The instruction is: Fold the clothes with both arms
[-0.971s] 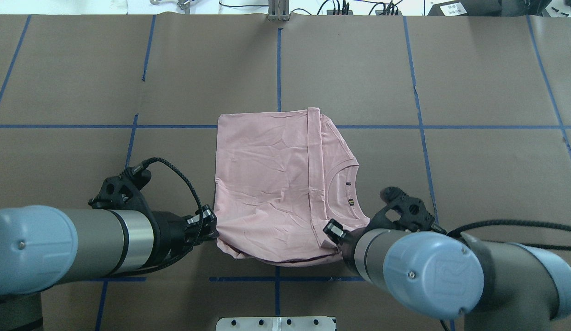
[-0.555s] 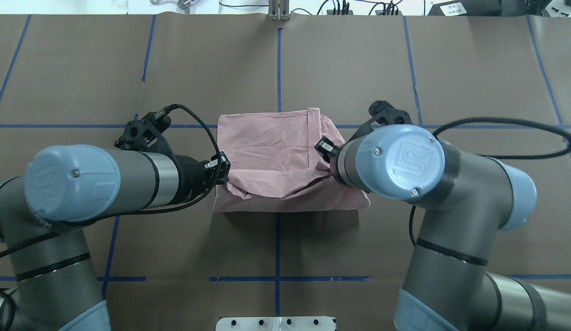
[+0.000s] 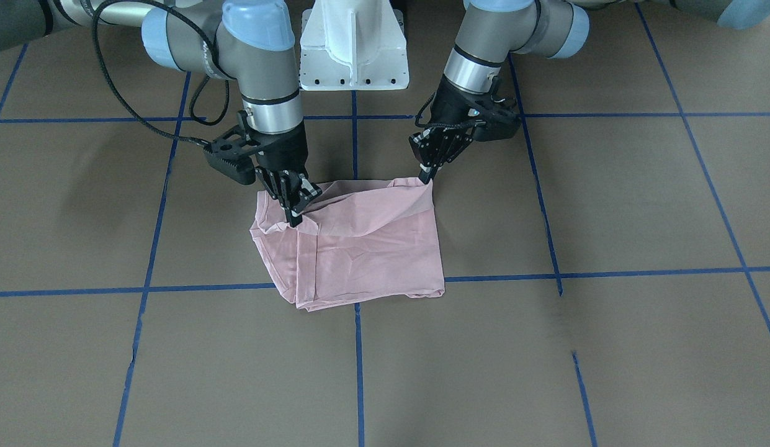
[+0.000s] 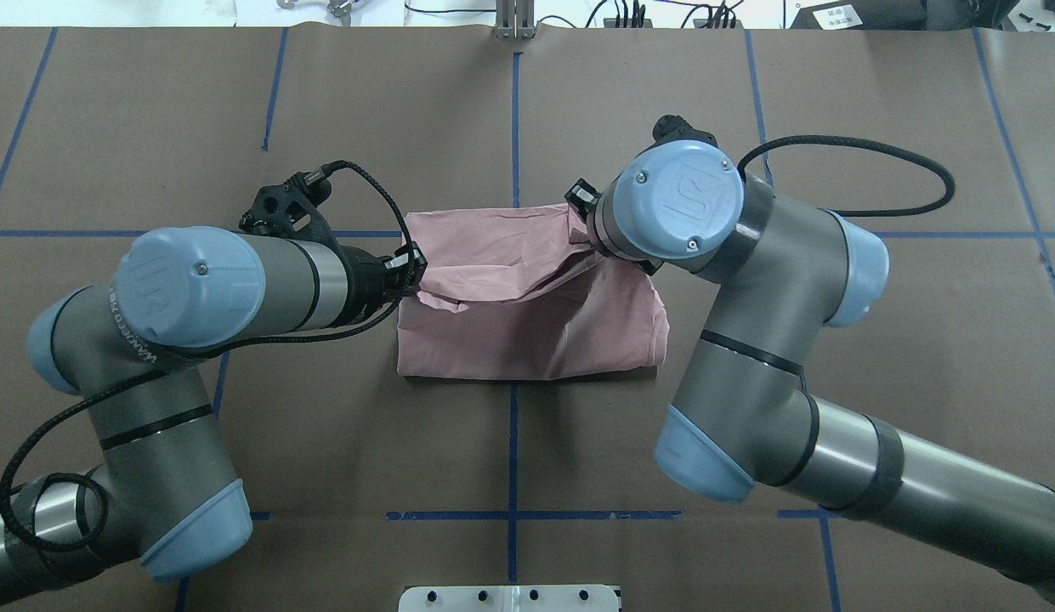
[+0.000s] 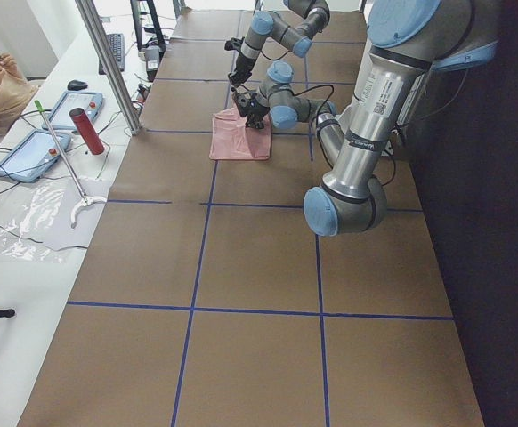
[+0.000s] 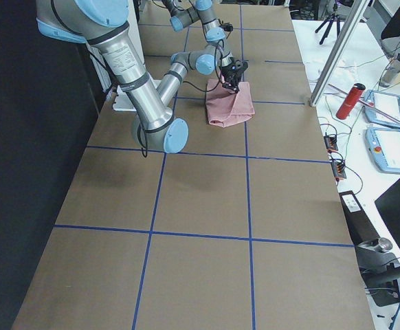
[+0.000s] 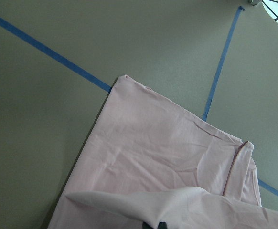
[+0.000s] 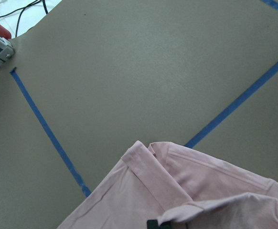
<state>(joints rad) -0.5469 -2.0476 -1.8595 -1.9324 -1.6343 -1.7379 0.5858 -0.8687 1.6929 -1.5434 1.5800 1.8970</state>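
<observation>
Front view: left claw [image 3: 427,177] pinched tight on one corner of the T-shirt [image 3: 366,254], mid-frame; right claw [image 3: 295,214] pinched on the other, left of centre. Rest of the cloth flat on the worktop [image 3: 608,205].

Overhead: gripped edge carried from bottom-centre to mid-frame inside a second (fold-over looks past halfway, not laid yet).

Side views: too small to judge.

Wrist views: raised pink flap over the flat layer.

Count: one T-shirt, left arm [image 4: 306,272], right arm [image 4: 748,255], two claws.
</observation>
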